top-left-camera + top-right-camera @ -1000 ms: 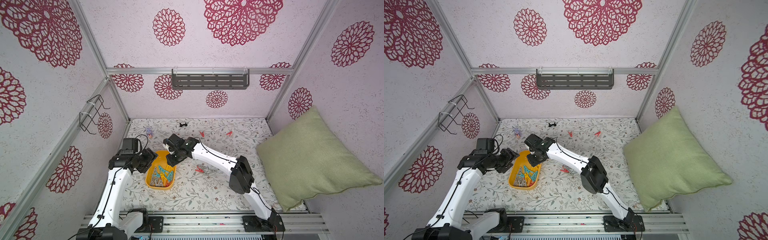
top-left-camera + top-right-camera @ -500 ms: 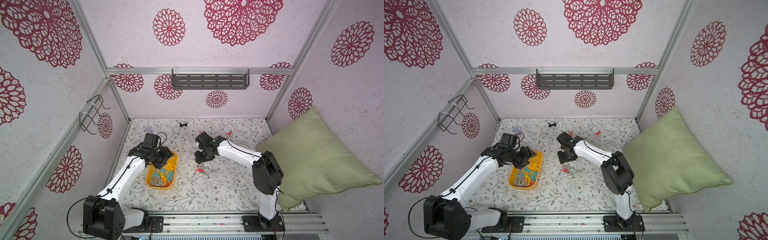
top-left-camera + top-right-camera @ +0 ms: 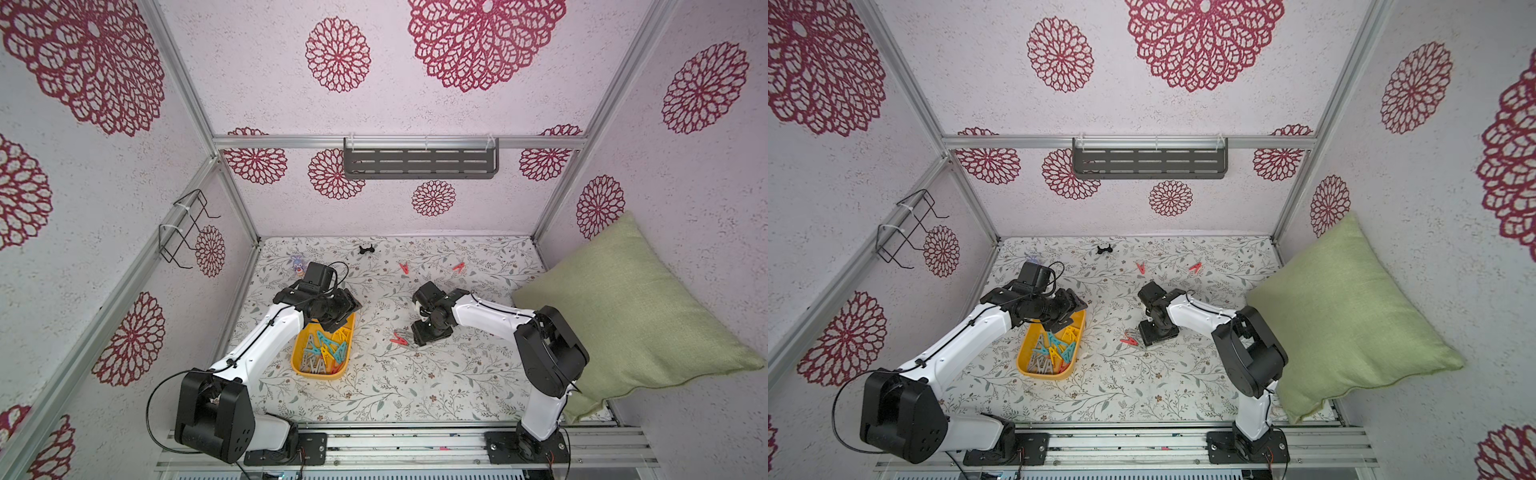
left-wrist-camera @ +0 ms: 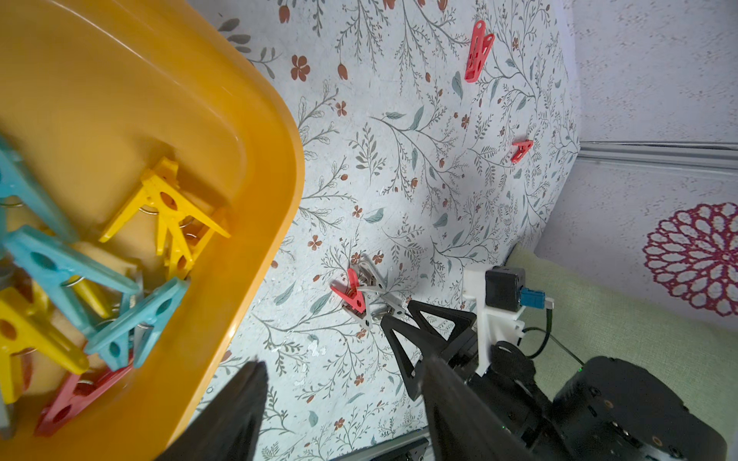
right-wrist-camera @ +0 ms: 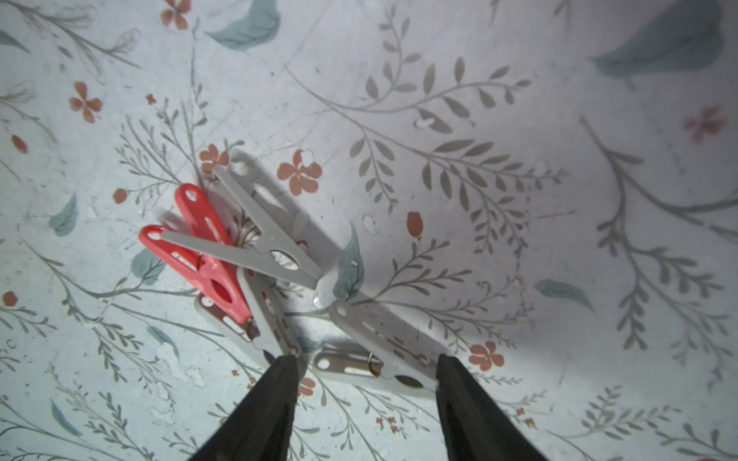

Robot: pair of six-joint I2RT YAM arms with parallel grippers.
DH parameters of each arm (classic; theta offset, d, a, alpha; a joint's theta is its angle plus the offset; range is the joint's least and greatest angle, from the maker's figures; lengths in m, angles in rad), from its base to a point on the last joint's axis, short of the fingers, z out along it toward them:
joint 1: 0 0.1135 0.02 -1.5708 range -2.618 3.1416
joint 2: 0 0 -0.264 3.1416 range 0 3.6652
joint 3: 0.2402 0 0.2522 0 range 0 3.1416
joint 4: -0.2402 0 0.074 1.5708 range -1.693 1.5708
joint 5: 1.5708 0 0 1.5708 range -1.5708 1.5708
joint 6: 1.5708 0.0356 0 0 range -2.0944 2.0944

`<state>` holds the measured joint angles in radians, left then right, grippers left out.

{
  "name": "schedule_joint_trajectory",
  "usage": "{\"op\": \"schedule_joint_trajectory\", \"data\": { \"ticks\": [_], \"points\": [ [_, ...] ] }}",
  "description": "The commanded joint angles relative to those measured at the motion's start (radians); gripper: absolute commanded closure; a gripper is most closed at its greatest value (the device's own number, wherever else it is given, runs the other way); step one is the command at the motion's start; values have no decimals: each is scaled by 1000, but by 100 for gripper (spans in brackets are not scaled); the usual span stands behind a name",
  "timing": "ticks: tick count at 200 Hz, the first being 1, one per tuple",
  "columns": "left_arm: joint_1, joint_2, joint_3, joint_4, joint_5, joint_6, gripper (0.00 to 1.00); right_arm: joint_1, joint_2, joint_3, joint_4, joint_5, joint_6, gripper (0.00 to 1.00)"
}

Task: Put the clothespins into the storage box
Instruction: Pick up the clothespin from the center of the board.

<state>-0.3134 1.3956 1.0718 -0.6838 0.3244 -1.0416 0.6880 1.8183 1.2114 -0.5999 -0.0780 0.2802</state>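
Right wrist view shows your right claw with fingers spread, straddling a tangle of grey plastic V-shaped clothespins and one red plastic clothespin on the floral-print counter. Close here and you may pinch two grey pegs at once. You may also nip only a tip, so the peg springs free, and the interlocked red one could drag along and drop short. The shallow yellow-orange plastic storage box sits near, toward the left arm, holding many pegs. Your left claw, fingers apart and empty, hangs over its far end, so a carry across risks a collision. Two more red pegs lie farther back.
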Motion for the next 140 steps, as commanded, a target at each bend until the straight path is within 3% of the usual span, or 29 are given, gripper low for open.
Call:
{"op": "schedule_joint_trajectory", "data": {
  "ticks": [1, 93, 140],
  "points": [
    [-15, 6, 28, 17, -12, -1, 32, 1, -10, 25, 4, 26, -47, 38],
    [-37, 17, 25, 34, -24, -24, 31, 1, 64, 46, -30, 58, -118, 46],
    [-46, 42, 49, 35, -24, -24, 32, -1, 69, 51, -28, 68, -104, 68]
  ]
}}
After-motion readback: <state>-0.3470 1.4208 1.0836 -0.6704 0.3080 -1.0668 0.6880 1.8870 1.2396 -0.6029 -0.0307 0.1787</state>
